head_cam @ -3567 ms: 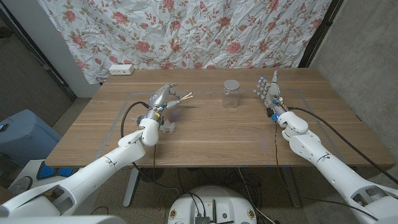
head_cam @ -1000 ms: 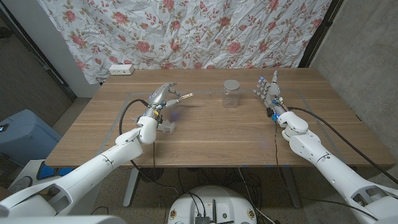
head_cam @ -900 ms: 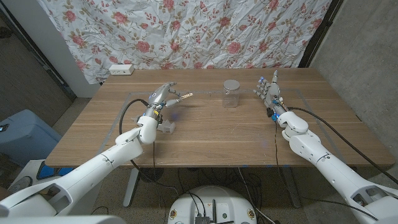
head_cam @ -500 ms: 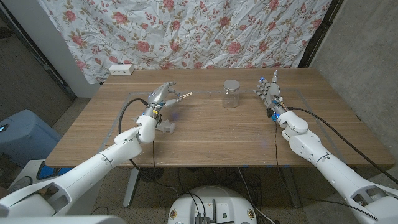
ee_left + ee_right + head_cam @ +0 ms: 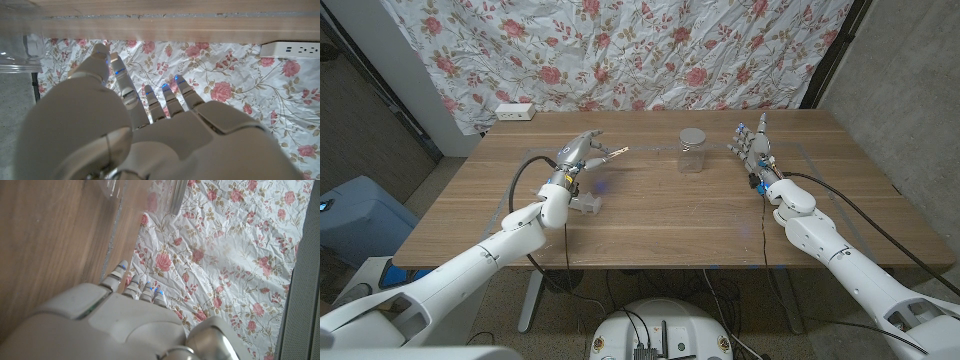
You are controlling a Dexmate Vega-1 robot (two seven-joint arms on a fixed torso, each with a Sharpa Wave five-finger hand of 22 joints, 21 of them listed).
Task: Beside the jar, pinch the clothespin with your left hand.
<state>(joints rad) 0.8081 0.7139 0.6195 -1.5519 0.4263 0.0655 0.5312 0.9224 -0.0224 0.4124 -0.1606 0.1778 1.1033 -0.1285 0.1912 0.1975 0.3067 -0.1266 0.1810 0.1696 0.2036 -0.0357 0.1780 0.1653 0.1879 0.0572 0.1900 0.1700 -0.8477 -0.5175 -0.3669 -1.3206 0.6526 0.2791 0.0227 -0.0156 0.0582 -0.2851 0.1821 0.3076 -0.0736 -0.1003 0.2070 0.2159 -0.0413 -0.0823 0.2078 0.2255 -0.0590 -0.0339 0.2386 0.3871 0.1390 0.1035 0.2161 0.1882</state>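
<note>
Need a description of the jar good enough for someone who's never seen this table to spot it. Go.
Start at the wooden table in front of the floral cloth. Along the far half, between the left hand and the right hand, stands the jar. It is the one small upright clear container with a grey lid, standing alone.

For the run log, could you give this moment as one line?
left hand: pinches clothespin | jar: upright, apart | right hand: open, idle

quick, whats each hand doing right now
Left hand: pinching the clothespin, held above the table.
Right hand: open, fingers apart, holding nothing, beside the jar.
</note>
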